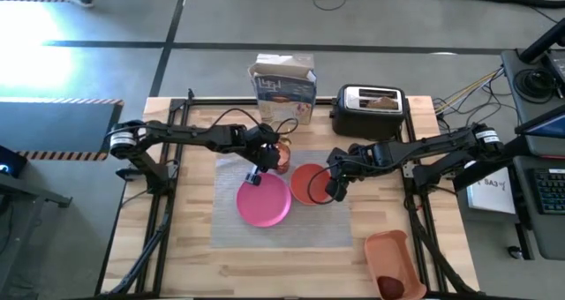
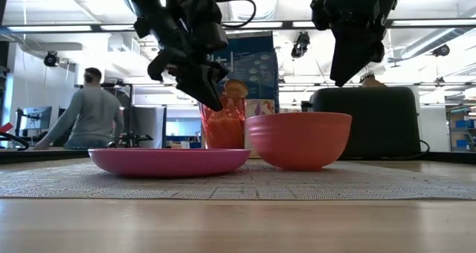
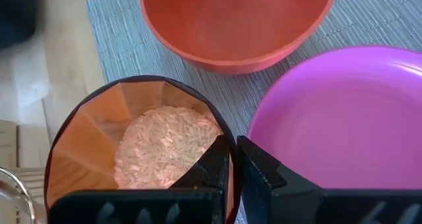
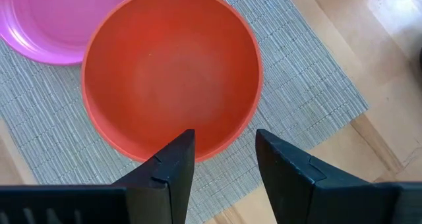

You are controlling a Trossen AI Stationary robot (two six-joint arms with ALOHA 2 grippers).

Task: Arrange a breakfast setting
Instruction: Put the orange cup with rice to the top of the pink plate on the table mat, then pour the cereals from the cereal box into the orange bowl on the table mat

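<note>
two dark jointed arms with silver wrist bands, black cables.

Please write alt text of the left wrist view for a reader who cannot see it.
The left gripper has its jaws closed on the rim of a small translucent orange cup holding pale grains. The cup is beside a round pink plate and an empty orange bowl. Plate and bowl rest on a grey woven placemat.
</note>
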